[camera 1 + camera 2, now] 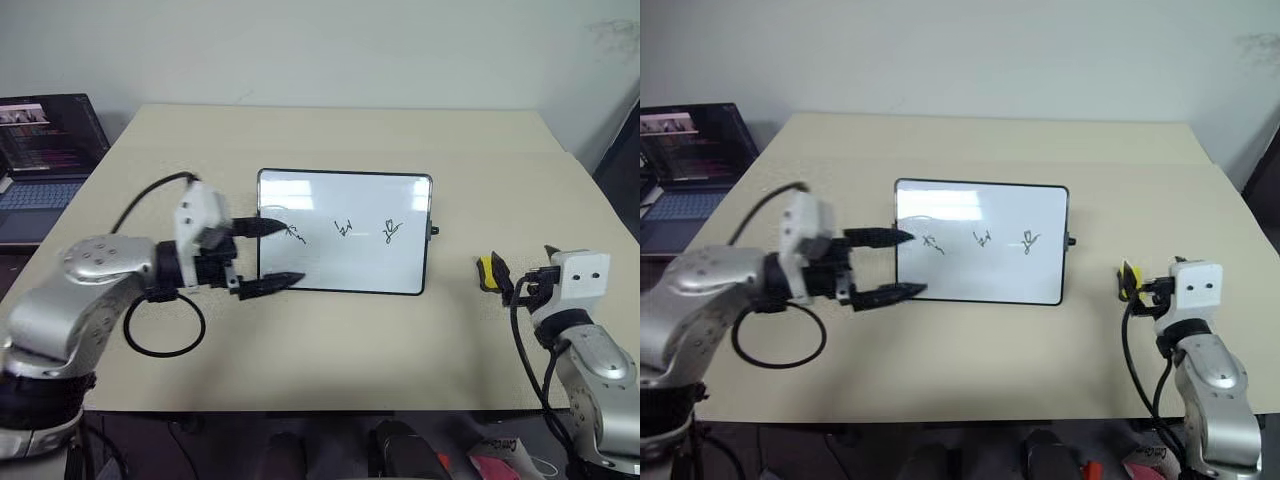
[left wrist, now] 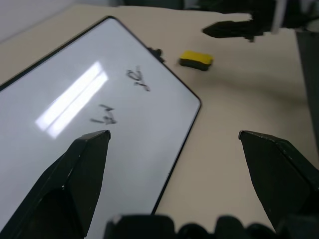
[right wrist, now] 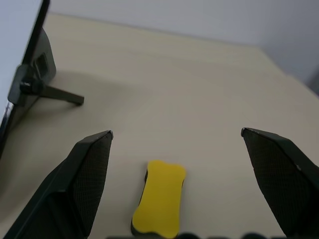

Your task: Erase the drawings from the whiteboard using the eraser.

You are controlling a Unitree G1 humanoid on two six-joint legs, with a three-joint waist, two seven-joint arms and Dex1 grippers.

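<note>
A laptop (image 1: 45,160) sits open at the table's (image 1: 330,370) far left corner, well clear of the whiteboard (image 1: 345,232), which stands tilted mid-table with three drawings (image 1: 343,230) in a row. The left gripper (image 1: 268,255), fingers apart, hangs at the board's left edge, one finger over its face. The eraser (image 3: 160,198) lies on the table right of the board, between the right gripper's (image 3: 177,144) wide-spread fingers. The right wrist view shows the board's rear stand (image 3: 47,92).
</note>
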